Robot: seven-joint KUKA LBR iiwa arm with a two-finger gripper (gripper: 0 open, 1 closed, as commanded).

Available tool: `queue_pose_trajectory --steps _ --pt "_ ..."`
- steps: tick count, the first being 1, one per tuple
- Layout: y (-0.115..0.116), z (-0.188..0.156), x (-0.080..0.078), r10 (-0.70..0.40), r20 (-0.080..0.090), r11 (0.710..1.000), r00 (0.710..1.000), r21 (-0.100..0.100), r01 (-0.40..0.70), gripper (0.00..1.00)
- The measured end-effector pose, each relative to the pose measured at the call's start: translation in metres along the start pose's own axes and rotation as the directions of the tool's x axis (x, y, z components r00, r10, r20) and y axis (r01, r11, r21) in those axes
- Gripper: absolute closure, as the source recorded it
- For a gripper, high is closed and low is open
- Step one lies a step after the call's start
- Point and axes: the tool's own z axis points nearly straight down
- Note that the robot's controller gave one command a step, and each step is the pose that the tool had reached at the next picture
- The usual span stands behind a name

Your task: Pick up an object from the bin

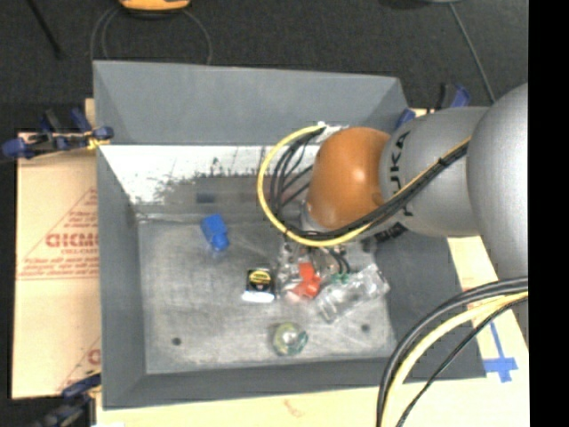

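My gripper (pixel 300 258) hangs low in the middle of the bin, under the arm's orange cover. Directly below it lies a small red-orange thing (pixel 308 282), touching or almost touching the gripper. To the left of that lies a little black and yellow tape measure (pixel 259 279), with a white piece (pixel 257 297) at its front. A crumpled clear plastic piece (pixel 352 291) lies on the right of the red thing.
A blue block (pixel 214 232) stands apart at the bin's back left. A clear greenish ball (pixel 288 337) rests near the front wall. The arm and its cables cover the bin's right back part.
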Motion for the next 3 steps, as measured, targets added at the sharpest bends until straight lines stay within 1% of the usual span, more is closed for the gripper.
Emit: queue_pose_trajectory --steps 1,2,3 --pt "0.000 0.002 0.001 0.001 -0.004 1.000 1.000 0.000 -0.001 0.00" --pt "0.028 0.002 -0.021 -0.180 -0.001 0.984 0.984 0.003 0.180 0.00" --pt "0.029 0.000 -0.023 -0.175 0.004 0.984 0.984 0.002 0.175 1.00"
